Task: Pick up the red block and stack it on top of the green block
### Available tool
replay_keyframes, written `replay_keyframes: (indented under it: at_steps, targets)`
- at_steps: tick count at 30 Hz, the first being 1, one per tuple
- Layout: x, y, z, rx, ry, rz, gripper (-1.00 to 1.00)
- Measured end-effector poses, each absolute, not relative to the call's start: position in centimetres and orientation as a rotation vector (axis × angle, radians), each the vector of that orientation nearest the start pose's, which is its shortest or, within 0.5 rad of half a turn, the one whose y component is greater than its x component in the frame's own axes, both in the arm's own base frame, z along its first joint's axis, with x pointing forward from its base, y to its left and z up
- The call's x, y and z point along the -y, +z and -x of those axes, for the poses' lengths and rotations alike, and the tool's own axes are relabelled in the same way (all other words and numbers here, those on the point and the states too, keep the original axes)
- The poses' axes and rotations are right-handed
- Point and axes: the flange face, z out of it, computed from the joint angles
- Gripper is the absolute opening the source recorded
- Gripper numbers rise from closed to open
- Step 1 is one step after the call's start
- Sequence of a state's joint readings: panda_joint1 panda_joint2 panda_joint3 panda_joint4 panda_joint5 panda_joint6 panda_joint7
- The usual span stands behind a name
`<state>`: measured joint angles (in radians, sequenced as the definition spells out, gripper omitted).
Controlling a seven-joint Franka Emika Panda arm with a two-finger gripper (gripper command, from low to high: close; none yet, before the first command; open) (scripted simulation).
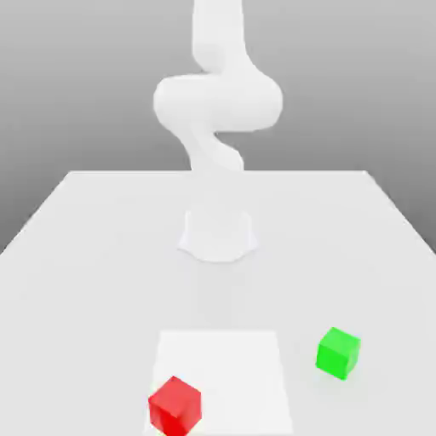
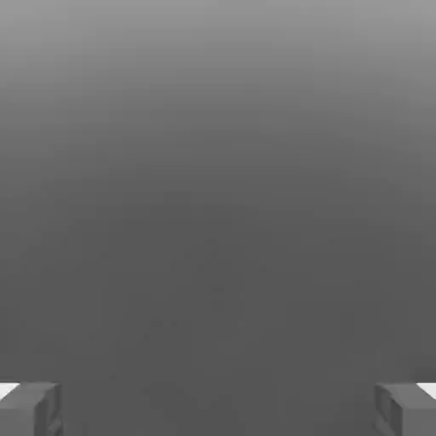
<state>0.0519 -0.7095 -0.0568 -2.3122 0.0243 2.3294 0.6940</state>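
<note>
In the exterior view, taking the picture's middle as the centre of the dial, the white arm (image 1: 218, 102) rises towards 12 o'clock, its bends stacked above the base (image 1: 218, 237). The base stands on the pale table (image 1: 94, 289), just below the dial's centre. The red block (image 1: 175, 407) is between 6 and 7 o'clock, close to the picture's lower edge, with one corner turned towards the camera. It overlaps the 7 o'clock corner of a white square (image 1: 226, 375), which lies at 6 o'clock, brighter than the table around it. The green block (image 1: 338, 352) is between 4 and 5 o'clock, on the table, apart from the square and also turned at an angle. Seen from the red block, the green one is at about 2 o'clock, well apart from it. In the hand view, the gripper (image 2: 218, 409) has its two grey fingers (image 2: 34, 409) released and spread wide, facing each other across a gap, against a dark grey background that pales gradually towards one edge.
</note>
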Motion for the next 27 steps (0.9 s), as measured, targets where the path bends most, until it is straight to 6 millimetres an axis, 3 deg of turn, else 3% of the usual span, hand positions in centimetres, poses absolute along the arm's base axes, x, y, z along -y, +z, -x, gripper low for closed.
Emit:
replay_keyframes:
  at_steps: [6, 13, 19, 27]
  targets:
    - [2.0, 57.3, -44.9, -0.691, -0.699, 2.694, 0.0]
    - [2.4, 44.4, -49.4, -0.412, -0.459, 2.855, 0.0]
    - [3.1, 33.6, -50.3, -0.162, -0.267, 2.979, 0.0]
    - [5.4, 21.4, -48.4, 0.185, -0.023, 3.125, 0.0]
